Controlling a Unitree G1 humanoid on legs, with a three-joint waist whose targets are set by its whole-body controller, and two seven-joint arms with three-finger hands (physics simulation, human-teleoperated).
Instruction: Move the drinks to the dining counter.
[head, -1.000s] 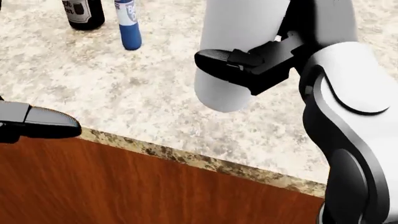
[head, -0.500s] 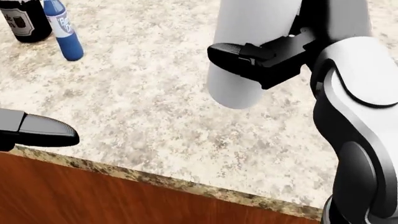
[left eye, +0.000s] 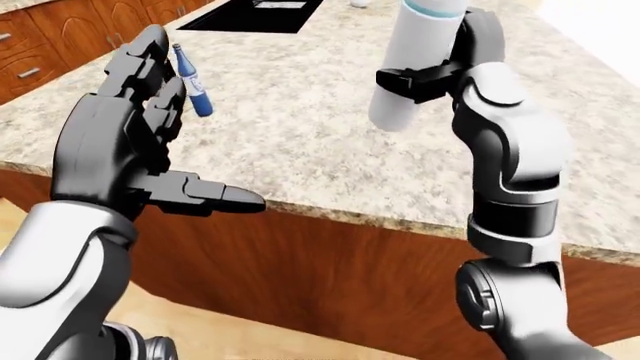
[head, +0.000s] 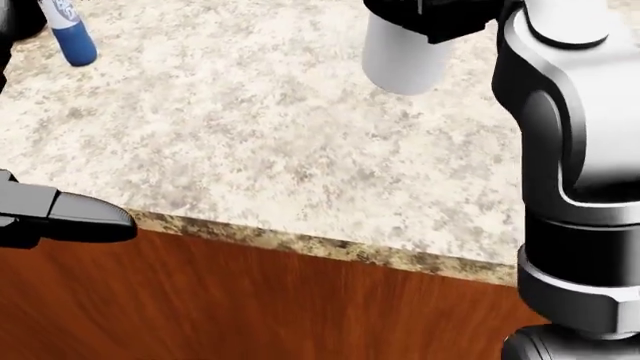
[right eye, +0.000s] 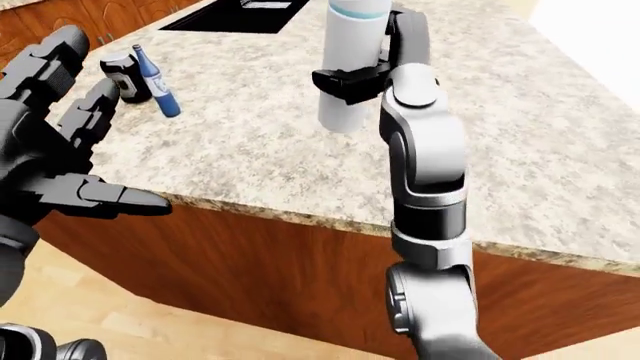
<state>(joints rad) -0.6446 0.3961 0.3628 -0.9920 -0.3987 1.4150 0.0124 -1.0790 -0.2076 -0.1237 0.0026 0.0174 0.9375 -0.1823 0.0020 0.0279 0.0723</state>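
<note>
1. The right hand (right eye: 365, 75) has its fingers clamped on a white bottle (left eye: 415, 67), held above the granite counter (left eye: 320, 150), not yet set down.
2. The left hand (left eye: 125, 142) is empty, fingers spread apart, beside the counter's near edge.
3. A blue bottle (right eye: 158, 94) and a dark bottle (right eye: 124, 75) already stand together near the counter's left edge, so only the white one seems left.

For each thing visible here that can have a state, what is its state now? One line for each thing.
White bottle: upright, lifted above the counter, gripped by the right hand.
Blue bottle: standing on the counter, slightly tilted in the view, untouched.
Dark bottle: standing on the counter beside the blue bottle.
Right hand: closed round the white bottle.
Left hand: open, fingers spread, holding nothing.
Counter: carries the two standing bottles.
</note>
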